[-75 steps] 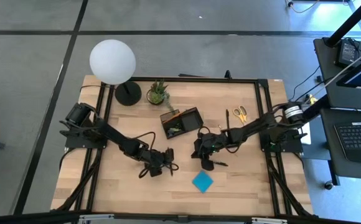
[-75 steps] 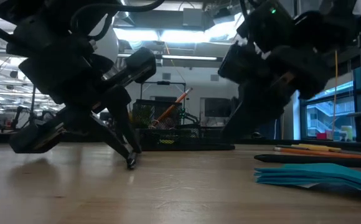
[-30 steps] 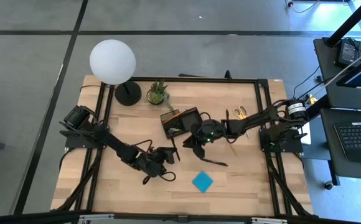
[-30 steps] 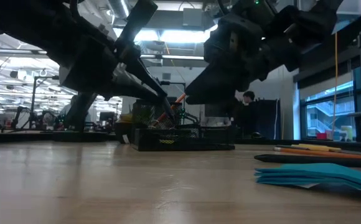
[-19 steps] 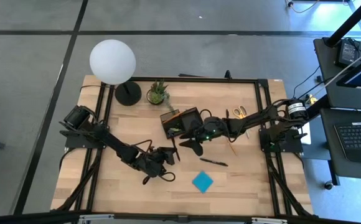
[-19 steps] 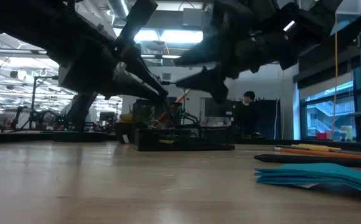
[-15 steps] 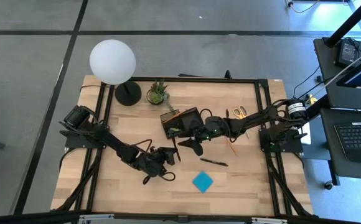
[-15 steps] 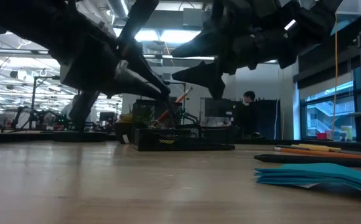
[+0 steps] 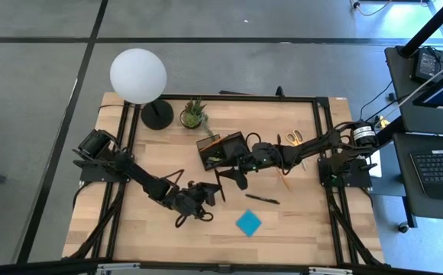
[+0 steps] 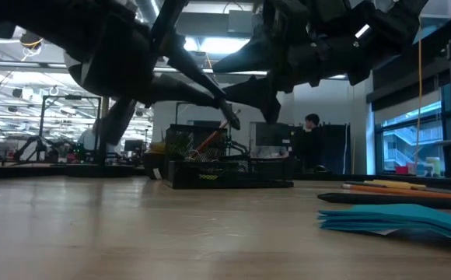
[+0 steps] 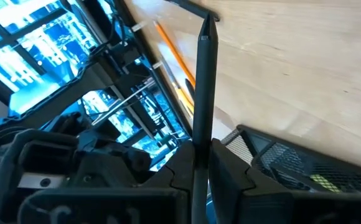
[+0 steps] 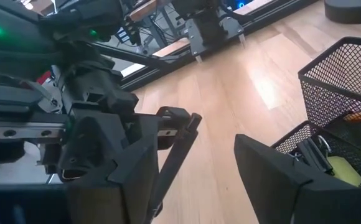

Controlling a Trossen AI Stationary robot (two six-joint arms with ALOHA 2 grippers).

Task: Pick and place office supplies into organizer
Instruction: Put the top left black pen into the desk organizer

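The organizer (image 9: 223, 149) is a black mesh tray on the table's middle, also in the low view (image 10: 225, 175). My left gripper (image 9: 208, 195) is shut on a black pen (image 9: 220, 186), just near of the organizer. My right gripper (image 9: 237, 177) hangs open with nothing between its fingers, beside the organizer's near right corner and above the table (image 12: 199, 149). A second black pen (image 9: 261, 199) and a blue sticky-note pad (image 9: 248, 222) lie flat on the wood. Yellow-handled scissors (image 9: 294, 138) and orange pencils (image 9: 285, 181) lie to the right. My left gripper pinches the black pen's shaft (image 11: 200, 127) between its two fingers. Most of the pen sticks out forward past the fingertips, its tip (image 11: 207, 25) free. The pen is lifted clear of the table (image 10: 227, 118).
A round lamp base (image 9: 157, 116) with a white globe (image 9: 138, 74) and a small potted plant (image 9: 193, 114) stand at the far left. Black frame rails (image 9: 324, 137) run along the table's sides. Bare wood (image 9: 153, 229) lies at the near left.
My right gripper has opened beside the organizer and risen from near the blue pad to its near right corner. My left gripper has risen and swung toward the organizer with the black pen, which stays clear of the table.
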